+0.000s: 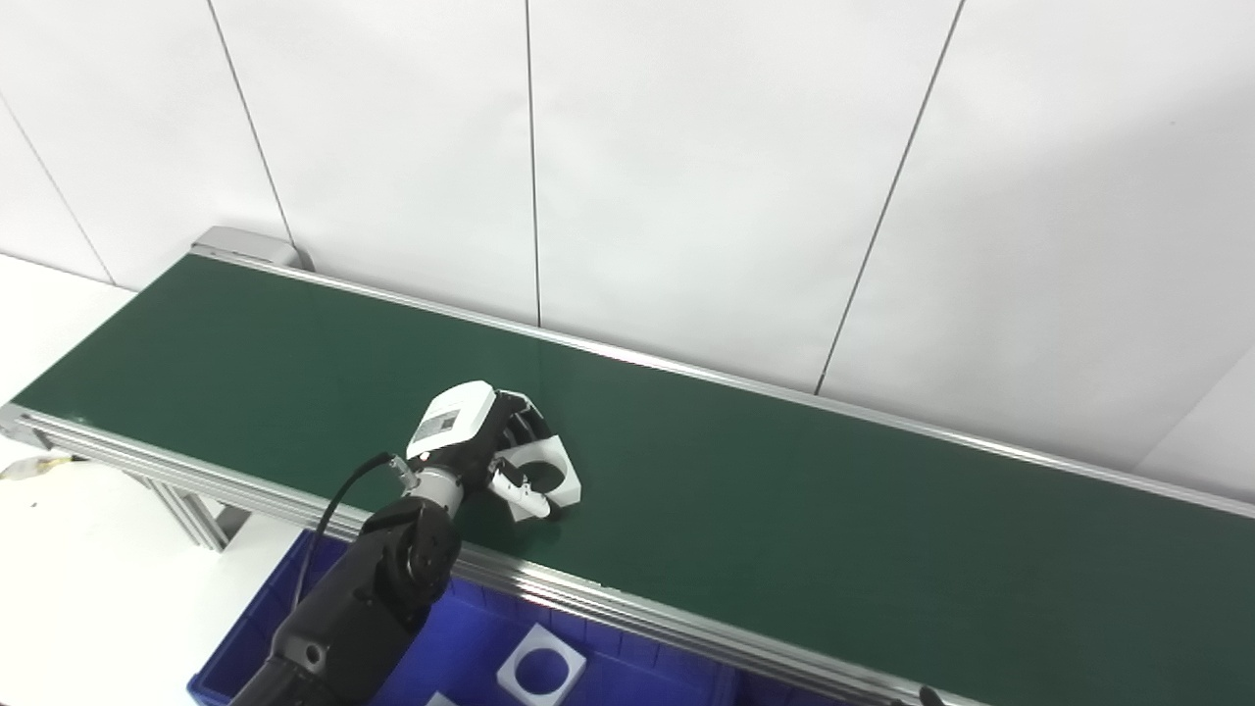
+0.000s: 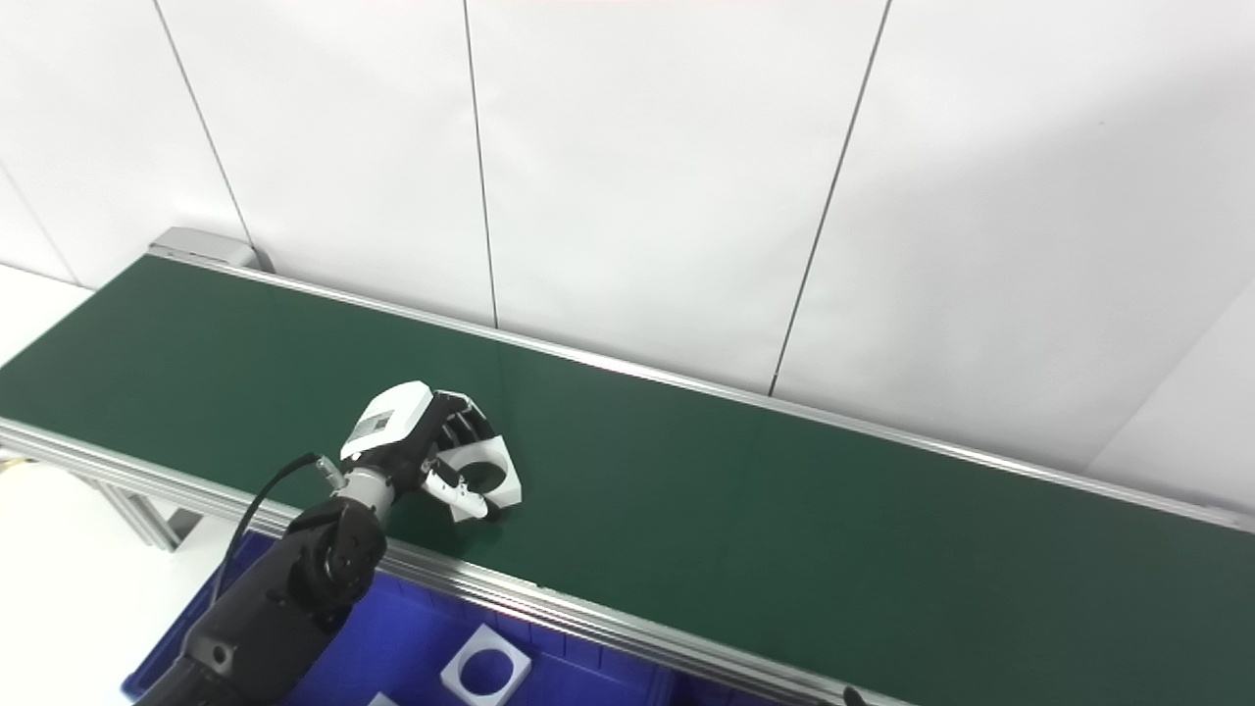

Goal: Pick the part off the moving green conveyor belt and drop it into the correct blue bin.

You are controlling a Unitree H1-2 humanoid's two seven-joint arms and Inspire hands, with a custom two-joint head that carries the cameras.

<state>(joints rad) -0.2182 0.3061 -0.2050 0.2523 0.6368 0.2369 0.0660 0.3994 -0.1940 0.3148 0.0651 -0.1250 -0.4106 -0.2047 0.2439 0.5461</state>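
Part: a white square block [image 1: 549, 471] with a round hole through its middle, lying on the belt near its front rail
Belt: dark green [image 1: 784, 490], running from far left to near right between silver rails, along a white panelled wall [image 1: 686, 176]
Left hand: white-backed, dark fingers, [image 1: 480, 441] curled around the part, thumb at its near edge and fingers over its far side; whether the part has left the belt, I cannot tell
Bin: blue [image 1: 255, 628], just below the front rail; a second white block with a round hole [image 1: 540, 667] lies inside
Writing: a small grey label on the back of the hand, too blurred to read
Hidden: the far side of the part is behind the fingers; the bin is cut off at the bottom edge; only a dark tip shows at bottom right, too little to identify
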